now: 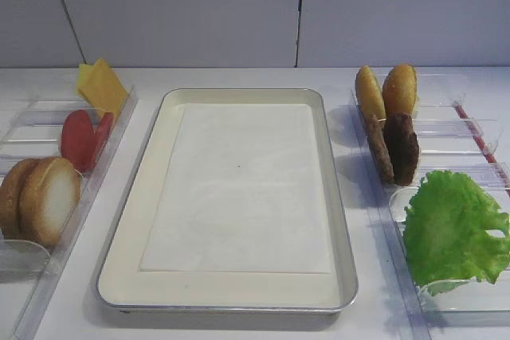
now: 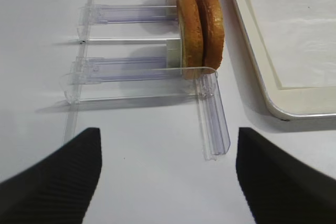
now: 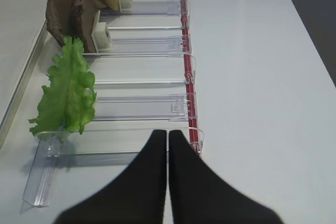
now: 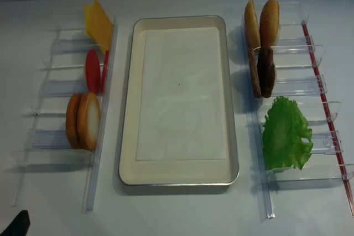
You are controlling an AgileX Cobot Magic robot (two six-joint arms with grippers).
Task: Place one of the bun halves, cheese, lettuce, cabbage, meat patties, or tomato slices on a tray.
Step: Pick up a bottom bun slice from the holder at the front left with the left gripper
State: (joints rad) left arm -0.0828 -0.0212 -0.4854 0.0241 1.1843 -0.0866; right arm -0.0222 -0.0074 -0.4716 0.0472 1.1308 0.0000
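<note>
Jaws first: the left gripper (image 2: 168, 177) stands wide apart over bare table, holding nothing, while the right gripper (image 3: 168, 177) is pressed closed, its two black fingers meeting with nothing between them.

Largest in the scene is the white table (image 1: 239, 77), and on it, in the middle, lies the one tray (image 1: 331, 149), cream with a silvery rim, lined with a single white paper sheet (image 1: 239, 189) that carries no food. Clear plastic holders (image 4: 50, 136) flank it on both sides, each row with its slots set one behind another; the right row (image 3: 142, 106) has a red strip along its outer edge. Nothing lies between the holders and the tray.

On the right side, one frilly bright green lettuce leaf (image 1: 454, 232) stands in the near slot. Behind it are two dark brown, rough meat patties (image 1: 394, 147) on edge, touching, and behind those two golden bun halves (image 1: 386, 91).

On the left side, nearest the camera, two bun halves stand on edge together; the pale one (image 1: 52, 199) shows a cream cut face ringed with toasted brown, and its partner (image 1: 12, 197) is brown. Farther back are two red tomato slices (image 1: 84, 139), then the yellow-orange cheese (image 1: 102, 85) squares, leaning; their count is unclear.
</note>
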